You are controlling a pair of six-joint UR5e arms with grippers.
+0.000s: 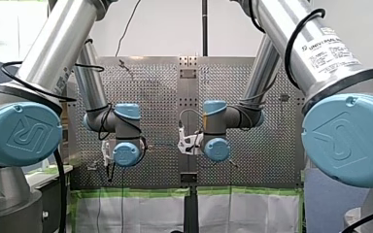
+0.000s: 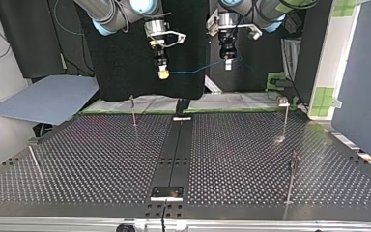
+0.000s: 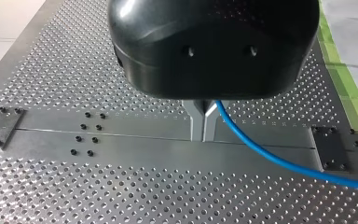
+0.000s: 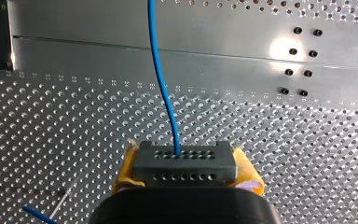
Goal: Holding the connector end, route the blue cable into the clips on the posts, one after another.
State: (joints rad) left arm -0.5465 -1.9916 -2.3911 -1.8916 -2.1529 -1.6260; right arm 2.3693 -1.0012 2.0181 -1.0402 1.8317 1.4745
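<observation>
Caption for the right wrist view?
My right hand grips the grey rectangular connector block; its blue cable runs ahead over the perforated metal table.

Two hands (image 2: 163, 73) (image 2: 228, 65), one blue cable (image 2: 198, 70), one grey connector (image 4: 185, 165), four thin posts (image 2: 133, 110) (image 2: 286, 118) (image 2: 292, 181) (image 2: 34, 162), one perforated table (image 2: 101, 159).

The bench (image 3: 51, 196) is perforated metal, bright and reflective; the blue cable (image 3: 270, 154) looks smooth (a plastic sheath), the connector (image 4: 185, 165) matt grey plastic, the body of the left gripper (image 3: 203, 135) glossy black.

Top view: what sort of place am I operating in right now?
Probably a robotics lab test bench: a perforated table carrying thin posts, with my left gripper and my right gripper holding a blue cable above it.
</observation>
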